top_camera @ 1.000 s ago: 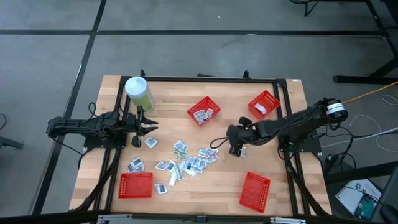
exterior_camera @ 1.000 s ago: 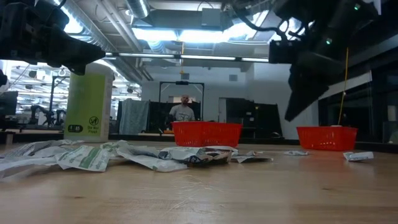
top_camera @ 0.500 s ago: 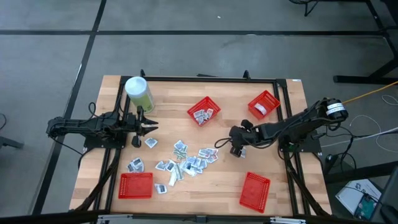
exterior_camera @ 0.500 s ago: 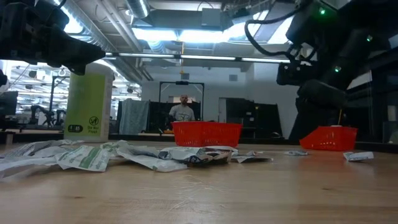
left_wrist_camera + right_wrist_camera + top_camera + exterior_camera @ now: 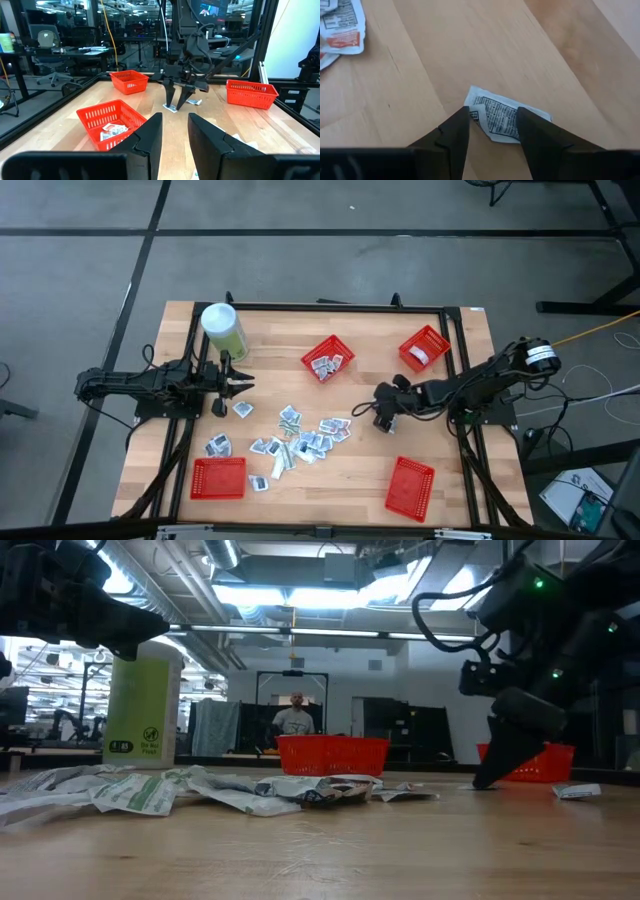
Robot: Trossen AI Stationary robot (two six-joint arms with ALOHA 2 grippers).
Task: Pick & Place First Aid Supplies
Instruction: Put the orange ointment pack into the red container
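Note:
The first aid supplies (image 5: 300, 437) are small white packets strewn over the middle of the table; a few more lie in the far red basket (image 5: 328, 358). One lone packet (image 5: 506, 119) lies flat on the wood, apart from the heap toward the right. My right gripper (image 5: 493, 112) is open and slants down over it, its fingertips down at the table on either side, as the left wrist view (image 5: 177, 104) also shows. My left gripper (image 5: 247, 385) waits open and level at the table's left, beside the green canister (image 5: 222, 328). My right gripper's open fingers (image 5: 455, 131) straddle the lone packet's printed face (image 5: 495, 116), slanting down from the table's right. Their tips overlap its two ends in the wrist view. The packet lies flat on the table. Whether the fingers touch it, I cannot tell.
Red mesh baskets stand at the far right (image 5: 424, 347), near right (image 5: 410, 485) and near left (image 5: 218, 477). Another stray packet (image 5: 577, 791) lies near my right gripper. Bare wood lies between the heap and the right-hand baskets.
My right gripper has sunk from well above the table down to the wood over the lone packet, tipping more steeply downward and rolling a little. Its fingers have stayed open.

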